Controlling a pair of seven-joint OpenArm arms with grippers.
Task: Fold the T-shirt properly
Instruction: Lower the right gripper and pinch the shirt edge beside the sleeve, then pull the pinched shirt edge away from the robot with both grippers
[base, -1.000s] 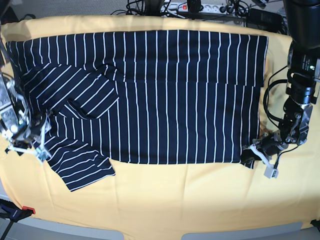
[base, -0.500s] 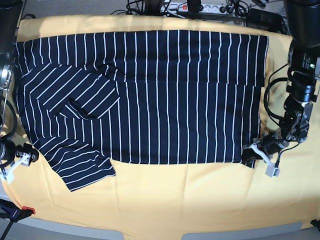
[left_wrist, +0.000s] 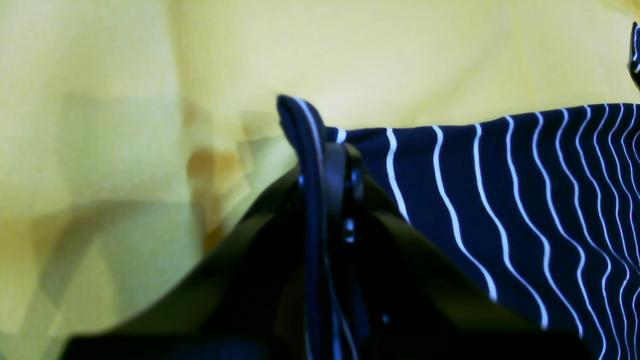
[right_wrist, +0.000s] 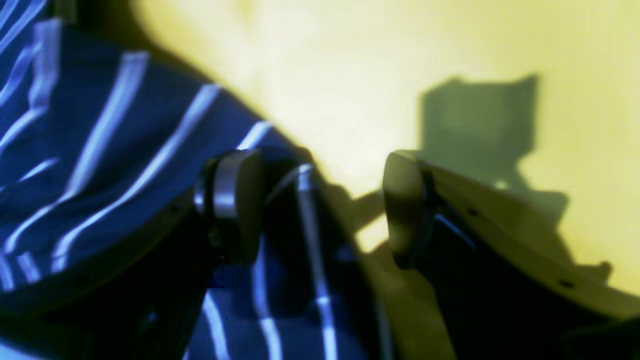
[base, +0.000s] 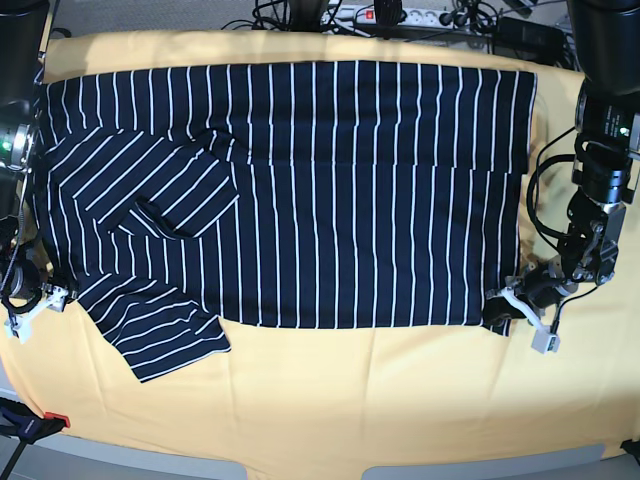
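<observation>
Left gripper (base: 505, 310) is pinched on the T-shirt (base: 330, 200) hem corner, right gripper (right_wrist: 310, 205) gapes wide at the sleeve edge—close it fully on fabric, then lift both together.

The left gripper (base: 512, 308) is reaching low from the base view's right, jaws pinching closed on the T-shirt (base: 330, 190) corner; the right gripper (right_wrist: 320, 205) (opposite side) is hanging low, jaws parted

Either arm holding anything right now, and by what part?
Left end effector is shut on the T-shirt, pinching its near hem corner. Right end effector is open, straddling the shirt's edge, gripping nothing.
</observation>
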